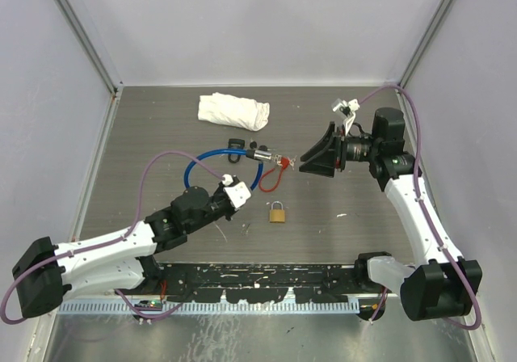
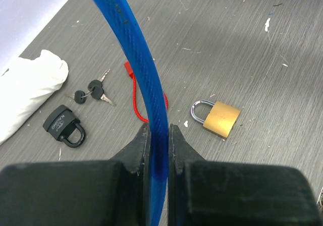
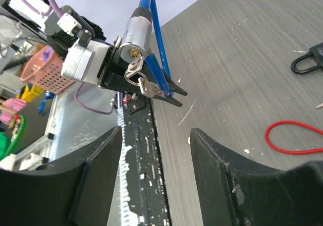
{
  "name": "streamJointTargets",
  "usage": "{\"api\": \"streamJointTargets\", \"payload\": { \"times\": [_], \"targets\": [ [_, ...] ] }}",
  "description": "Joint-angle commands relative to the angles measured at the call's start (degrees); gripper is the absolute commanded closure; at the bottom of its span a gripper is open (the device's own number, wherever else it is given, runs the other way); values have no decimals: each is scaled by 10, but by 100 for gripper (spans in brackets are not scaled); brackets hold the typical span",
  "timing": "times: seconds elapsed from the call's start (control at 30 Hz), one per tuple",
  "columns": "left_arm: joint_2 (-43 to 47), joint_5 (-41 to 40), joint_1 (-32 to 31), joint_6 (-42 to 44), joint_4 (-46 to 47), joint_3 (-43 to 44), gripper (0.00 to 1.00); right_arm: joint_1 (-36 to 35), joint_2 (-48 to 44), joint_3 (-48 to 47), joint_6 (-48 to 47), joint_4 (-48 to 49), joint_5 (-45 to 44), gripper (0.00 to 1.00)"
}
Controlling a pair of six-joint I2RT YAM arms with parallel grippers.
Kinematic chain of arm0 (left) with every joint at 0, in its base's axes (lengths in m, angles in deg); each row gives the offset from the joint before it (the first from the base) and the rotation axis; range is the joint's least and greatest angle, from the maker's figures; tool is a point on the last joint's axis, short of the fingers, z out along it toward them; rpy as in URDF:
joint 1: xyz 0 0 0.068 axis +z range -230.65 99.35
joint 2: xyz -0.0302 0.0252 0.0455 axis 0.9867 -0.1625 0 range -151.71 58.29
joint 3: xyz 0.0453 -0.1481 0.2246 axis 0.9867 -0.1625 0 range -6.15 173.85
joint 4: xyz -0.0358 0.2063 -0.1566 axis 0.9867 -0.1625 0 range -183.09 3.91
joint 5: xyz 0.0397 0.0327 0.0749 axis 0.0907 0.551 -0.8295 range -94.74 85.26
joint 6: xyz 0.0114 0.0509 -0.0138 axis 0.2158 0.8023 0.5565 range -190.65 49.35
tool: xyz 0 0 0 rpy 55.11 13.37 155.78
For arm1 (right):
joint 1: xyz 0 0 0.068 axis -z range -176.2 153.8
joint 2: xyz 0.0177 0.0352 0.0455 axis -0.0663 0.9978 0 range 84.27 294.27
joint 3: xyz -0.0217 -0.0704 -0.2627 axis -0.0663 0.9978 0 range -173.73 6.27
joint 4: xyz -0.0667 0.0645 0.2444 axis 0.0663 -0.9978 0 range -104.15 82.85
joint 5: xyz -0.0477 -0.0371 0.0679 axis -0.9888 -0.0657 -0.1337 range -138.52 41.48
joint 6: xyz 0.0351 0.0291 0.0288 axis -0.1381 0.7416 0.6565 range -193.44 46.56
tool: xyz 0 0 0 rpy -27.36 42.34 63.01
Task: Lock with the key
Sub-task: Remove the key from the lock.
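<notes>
Left gripper (image 2: 157, 131) clamped the blue cable (image 2: 151, 79), presenting the lock cylinder (image 3: 135, 32), key (image 3: 133, 60) already inserted. Right gripper (image 3: 155, 132) faced it, jaws apart, empty. Next: pinch key, turn.

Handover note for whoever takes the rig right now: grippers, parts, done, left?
Left gripper: shut on the blue cable.
Right gripper: open, empty, facing the keyhole end of the lock barrel.
Done: key sits in the keyhole, a second key hanging from its ring.
Left: close on the key and turn it; I cannot tell whether it is turned already.
</notes>
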Motion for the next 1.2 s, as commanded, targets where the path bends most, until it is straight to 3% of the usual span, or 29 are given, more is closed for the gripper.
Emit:
{"api": "streamJointTargets", "payload": {
  "times": [0.0, 0.27, 0.43, 0.63, 0.87, 1.17],
  "targets": [
    [8, 5, 2, 4, 54, 26, 100, 3, -19, 14, 115, 72, -1, 39],
    [-11, 9, 1, 4, 72, 26, 100, 3, -16, 9, 198, 77, -47, 40],
    [-17, 3, 2, 8, 79, 25, 100, 3, 10, 12, 321, 130, -50, 43],
    [-30, -1, 1, 7, 92, 26, 100, -22, 46, 13, 392, 151, -65, 46],
    [-50, -22, 1, 26, 91, 39, 100, -47, 54, -6, 403, 143, -64, 50],
    [-67, -5, 1, 22, 91, 53, 100, -76, 63, -39, 309, 66, -96, 61]
  ]
}}
